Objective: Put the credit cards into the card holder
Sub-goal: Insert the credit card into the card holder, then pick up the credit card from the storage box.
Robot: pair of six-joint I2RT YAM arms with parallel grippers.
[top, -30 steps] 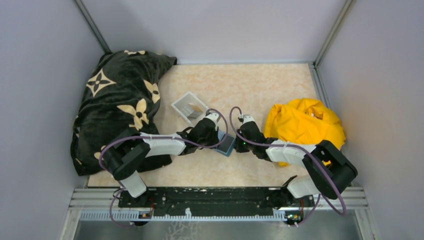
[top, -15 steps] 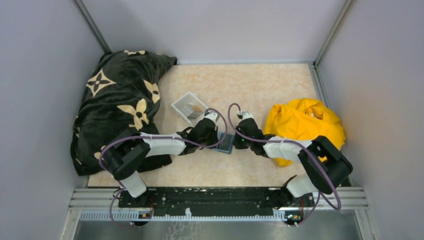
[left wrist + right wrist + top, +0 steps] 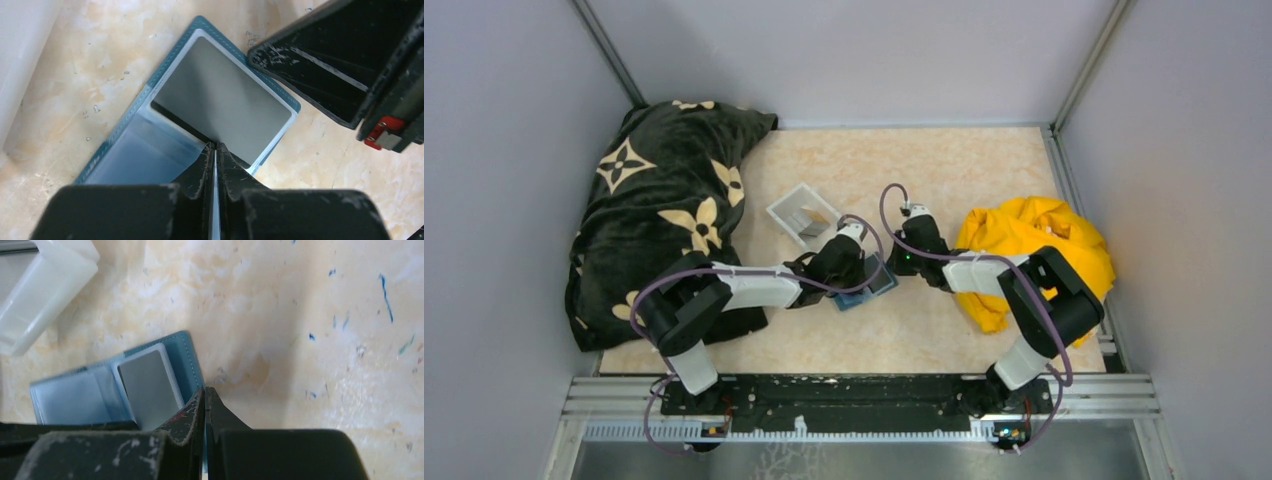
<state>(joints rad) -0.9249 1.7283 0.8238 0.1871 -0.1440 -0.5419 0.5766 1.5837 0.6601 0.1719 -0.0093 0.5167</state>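
the card holder (image 3: 135,155) lay open on the table (image 3: 300,340) between both arms, a grey card (image 3: 220,105) tucked in one half. the left gripper (image 3: 215,150) was closed, seemingly pinching its clear pocket — the right gripper (image 3: 205,392) was clamped shut on its edge.

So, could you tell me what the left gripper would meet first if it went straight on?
Probably the grey card lying in the open card holder, directly ahead of the left gripper; depth is hard to judge from the wrist view.

Card holder (image 3: 130,145) edge (behind left gripper (image 3: 216,146))
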